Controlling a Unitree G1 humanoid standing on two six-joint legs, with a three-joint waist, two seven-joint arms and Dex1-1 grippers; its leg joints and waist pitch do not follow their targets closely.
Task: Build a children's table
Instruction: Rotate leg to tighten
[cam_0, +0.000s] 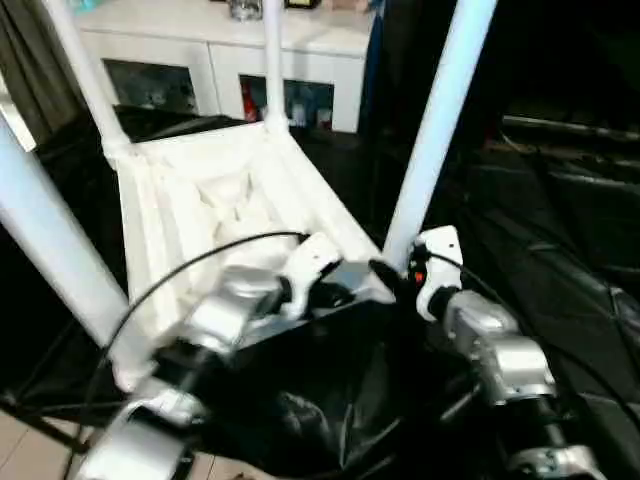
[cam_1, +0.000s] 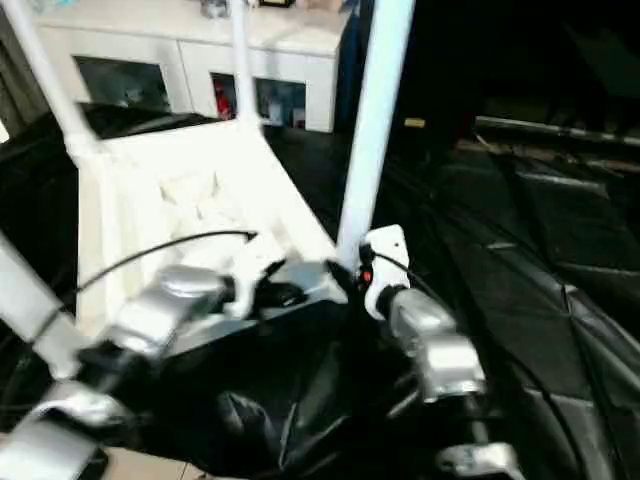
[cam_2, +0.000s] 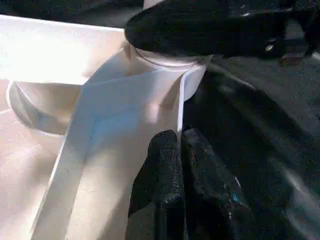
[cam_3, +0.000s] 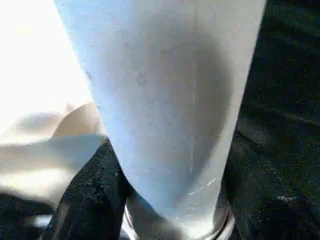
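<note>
The white table top (cam_0: 215, 210) lies upside down on a black sheet (cam_0: 560, 230), ribs up, with all four white legs standing in its corner sockets. At its near right corner, the right gripper (cam_0: 398, 278) is half open around the foot of that corner's leg (cam_0: 440, 120). Just beside it, the left gripper (cam_2: 181, 150) is pressed closed on the top's thin rim wall. Beyond the top's far edge stands a white glass-door cabinet (cam_0: 225, 60).

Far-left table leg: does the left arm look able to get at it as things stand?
Probably yes. The far-left leg stands upright in its corner socket, across the upturned table top from the left gripper, with open ribbed underside between them.
</note>
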